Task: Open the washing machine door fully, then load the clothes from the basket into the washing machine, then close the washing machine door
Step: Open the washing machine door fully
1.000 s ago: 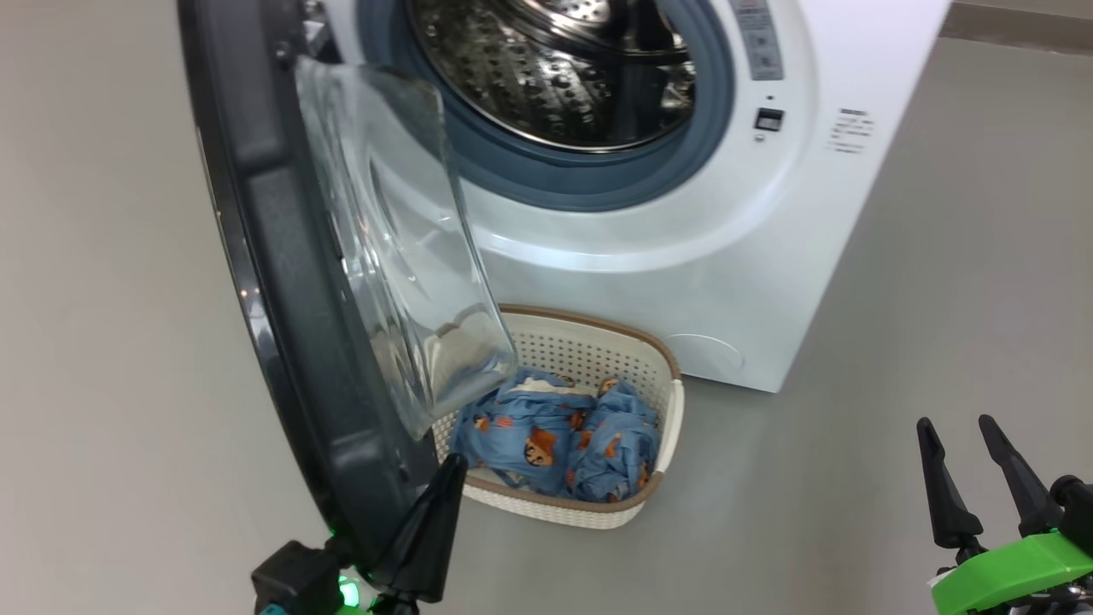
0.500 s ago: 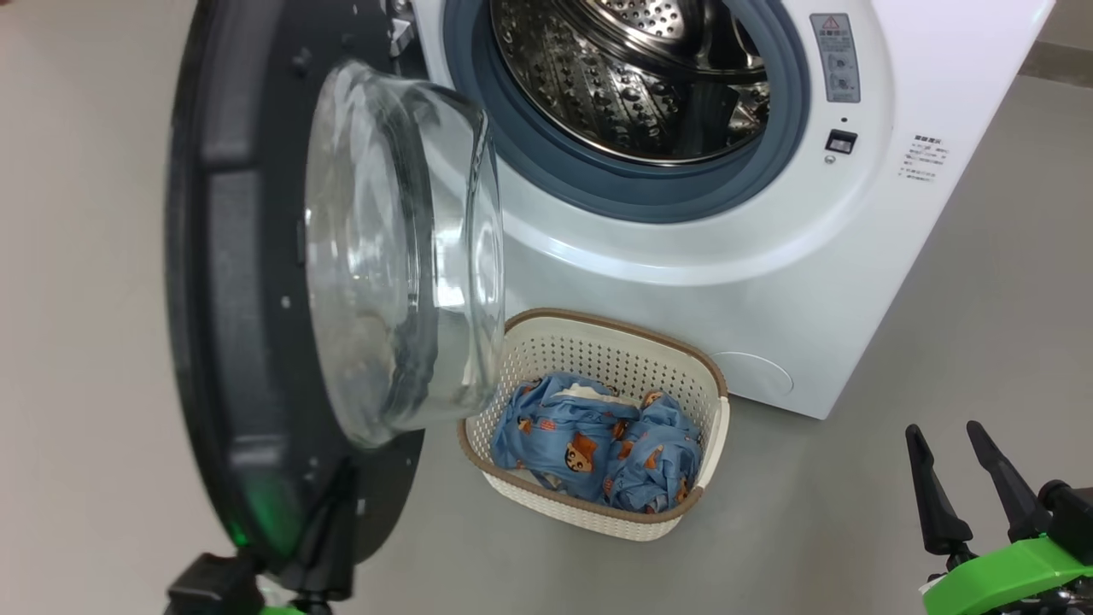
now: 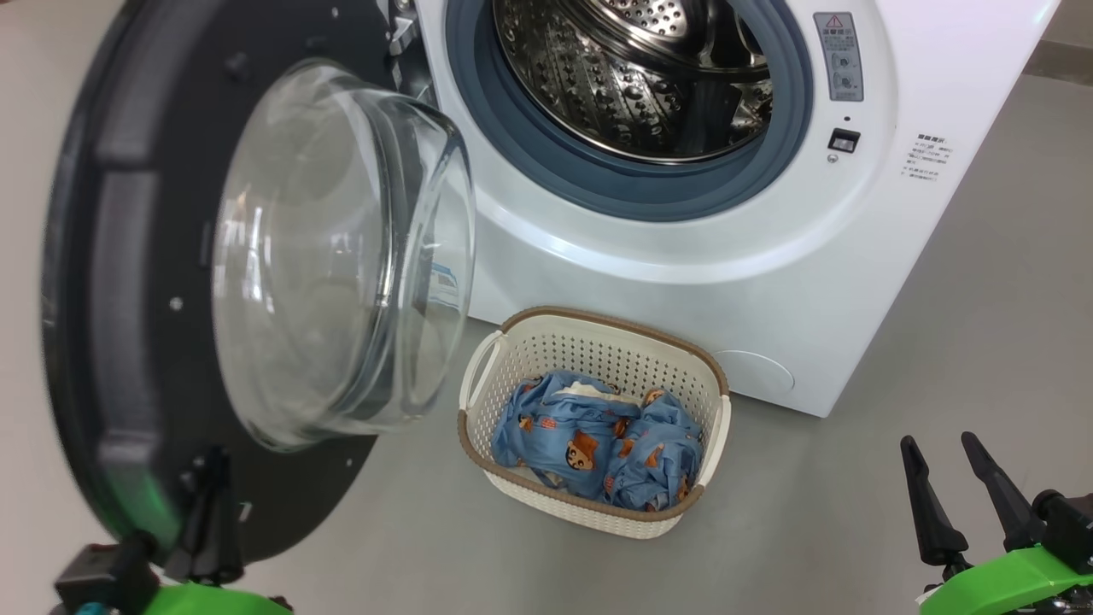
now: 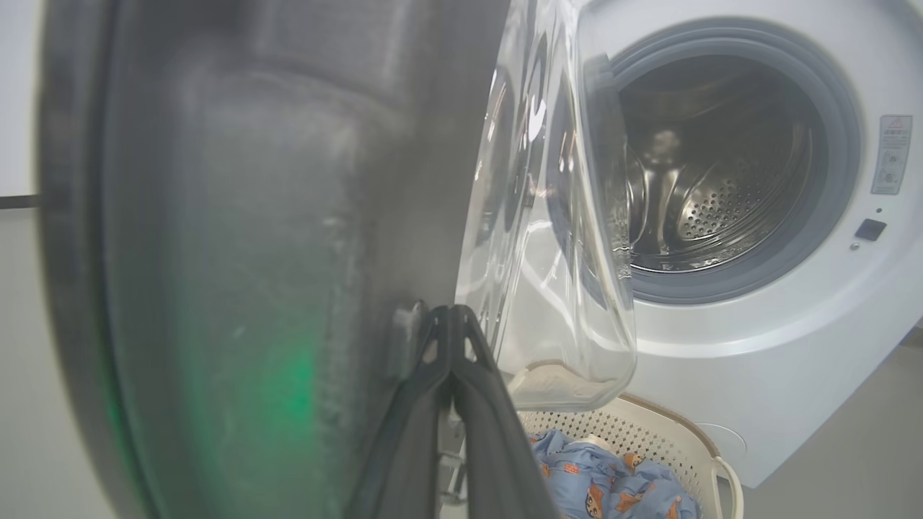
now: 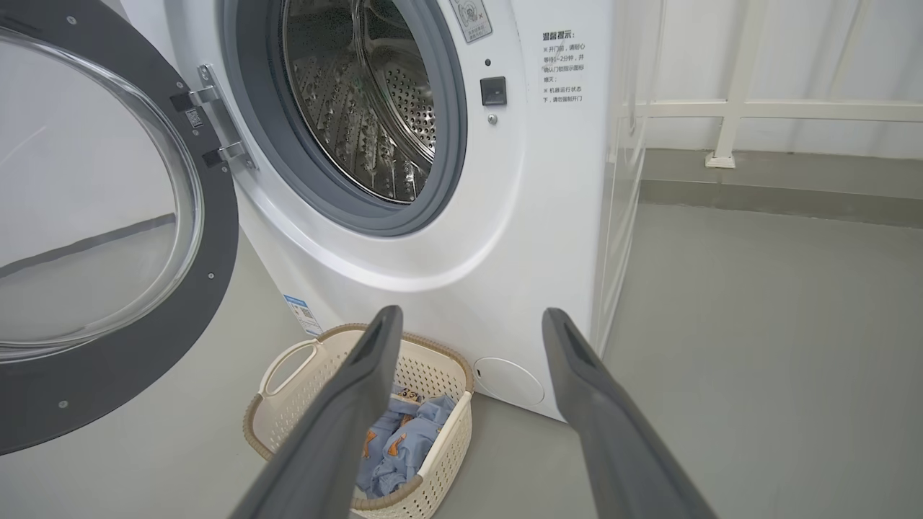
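The washing machine stands with its steel drum exposed. The washing machine door is swung wide to the left, its glass bowl facing me. My left gripper is shut, fingertips pressed against the inner face of the door's lower rim; nothing is between the fingers. On the floor before the machine, the basket holds the clothes, blue with orange bears. My right gripper hangs open at the lower right, apart from everything; in its wrist view the gripper points over the basket.
Grey floor surrounds the machine and basket. A white railing and a wall run behind and to the right of the machine. The door's hinge sits on the machine's left side.
The door has swung further open to the left, and my shut left gripper has gone left with it. The head camera shifted early on. My right gripper has hardly moved.
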Available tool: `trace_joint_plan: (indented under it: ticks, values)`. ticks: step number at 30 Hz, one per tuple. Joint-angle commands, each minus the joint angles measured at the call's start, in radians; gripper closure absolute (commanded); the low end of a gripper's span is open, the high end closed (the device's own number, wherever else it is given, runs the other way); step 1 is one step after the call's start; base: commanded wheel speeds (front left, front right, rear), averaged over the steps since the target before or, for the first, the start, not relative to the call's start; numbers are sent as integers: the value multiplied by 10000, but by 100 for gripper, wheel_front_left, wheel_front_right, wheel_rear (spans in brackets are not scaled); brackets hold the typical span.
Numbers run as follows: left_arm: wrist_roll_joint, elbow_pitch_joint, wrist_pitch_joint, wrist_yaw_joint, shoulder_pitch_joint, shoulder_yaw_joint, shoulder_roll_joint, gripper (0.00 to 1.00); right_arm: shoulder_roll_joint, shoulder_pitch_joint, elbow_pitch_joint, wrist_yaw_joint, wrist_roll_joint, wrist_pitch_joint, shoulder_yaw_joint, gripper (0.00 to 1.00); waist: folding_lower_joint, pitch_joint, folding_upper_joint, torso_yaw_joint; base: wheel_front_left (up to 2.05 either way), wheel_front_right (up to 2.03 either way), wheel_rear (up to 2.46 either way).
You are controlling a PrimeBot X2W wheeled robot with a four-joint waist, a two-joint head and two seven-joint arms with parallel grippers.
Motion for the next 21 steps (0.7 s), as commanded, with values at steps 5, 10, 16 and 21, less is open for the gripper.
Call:
trace_joint_plan:
  ticks: [5,10,16,21]
  values:
    - [127,194,-65,241,-908,1146,465,100,-166,-129,-244,16,-126,-122,281,0,0,149,0,-100,0,0,0]
    - [203,585,-65,323,-1362,1775,554,100,-207,-215,-233,16,-146,-122,278,0,0,357,0,-158,0,0,0]
    - [458,1298,-65,343,-1981,2557,782,100,-281,-361,-241,16,-177,-122,269,0,0,601,0,-224,0,0,0]
    - [698,1924,-65,192,-2519,3327,1013,100,-369,-521,-268,16,-213,-122,342,0,0,843,0,-319,0,0,0]
